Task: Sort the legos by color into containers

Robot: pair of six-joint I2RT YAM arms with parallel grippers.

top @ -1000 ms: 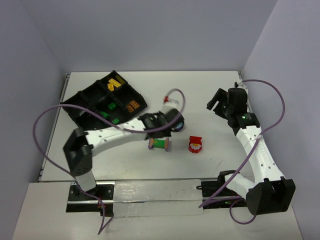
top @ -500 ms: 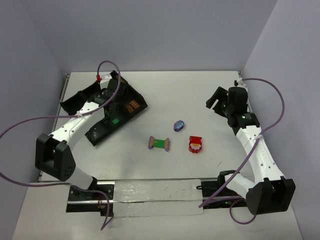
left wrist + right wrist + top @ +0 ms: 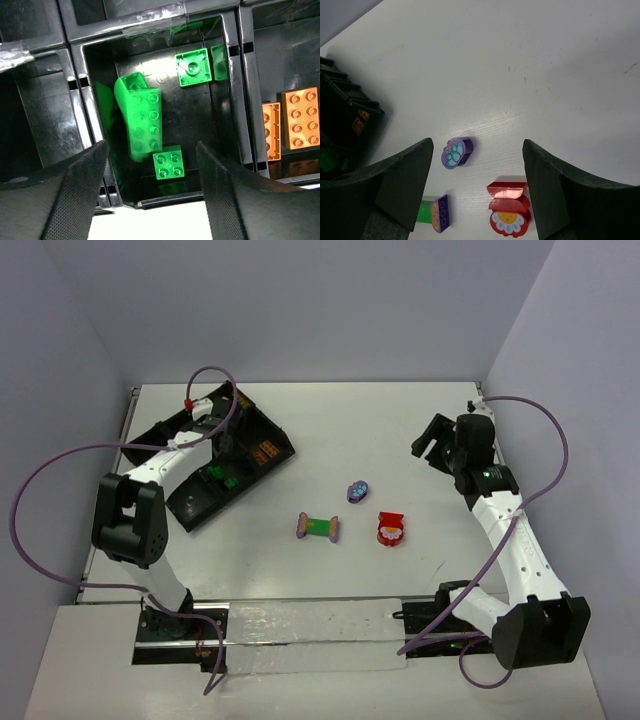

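My left gripper (image 3: 224,447) hangs open over the black divided tray (image 3: 190,508), above its green compartment (image 3: 107,60). In that compartment lie a long green lego (image 3: 140,117), blurred, a square green plate (image 3: 192,67) and a small green brick (image 3: 168,165). Orange legos (image 3: 300,117) fill the compartment to the right. On the table lie a purple round lego (image 3: 357,490), a green bar with purple ends (image 3: 319,527) and a red-and-white lego (image 3: 390,530). My right gripper (image 3: 431,440) is held open above the table at the right, empty, looking down on the purple lego (image 3: 456,152) and the red one (image 3: 509,210).
The tray sits at an angle at the back left, near the table's left edge. Purple cables loop from both arms, the left one arching over the tray. Grey walls close in the table on the back and both sides.
The left arm swung from the table's middle back to the tray, then opened and let the long green lego go into the green compartment. The right arm has not moved.
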